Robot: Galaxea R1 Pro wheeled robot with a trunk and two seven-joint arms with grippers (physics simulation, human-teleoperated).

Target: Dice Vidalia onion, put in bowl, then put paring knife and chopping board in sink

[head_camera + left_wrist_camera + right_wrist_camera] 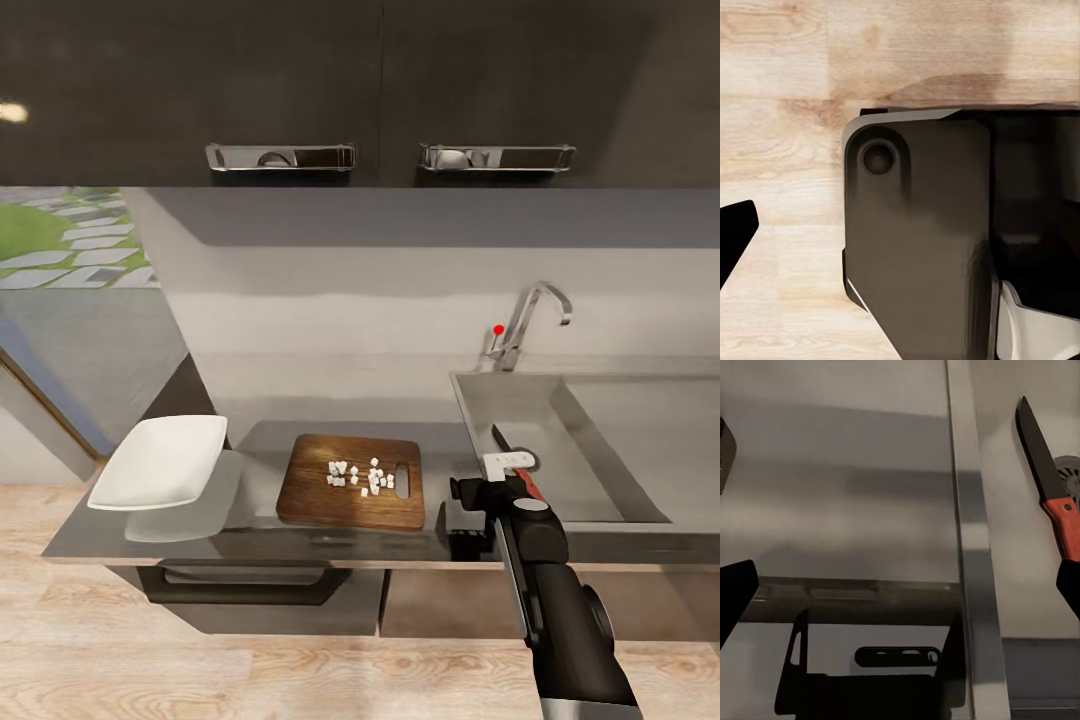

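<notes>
Red-handled paring knife (1050,487) lies in the sink (560,420).

Light: soft, even, seemingly from above.
Shadows: a blurred band on the pale grey back wall (330,300); a dark patch under the smooth grey worktop (250,440).
Glare: bright spot on the glossy dark upper cabinets (14,112).
Sharpness: wrist views soft-edged.

wooden chopping board (350,483), brushed steel sink (610,440)
</notes>
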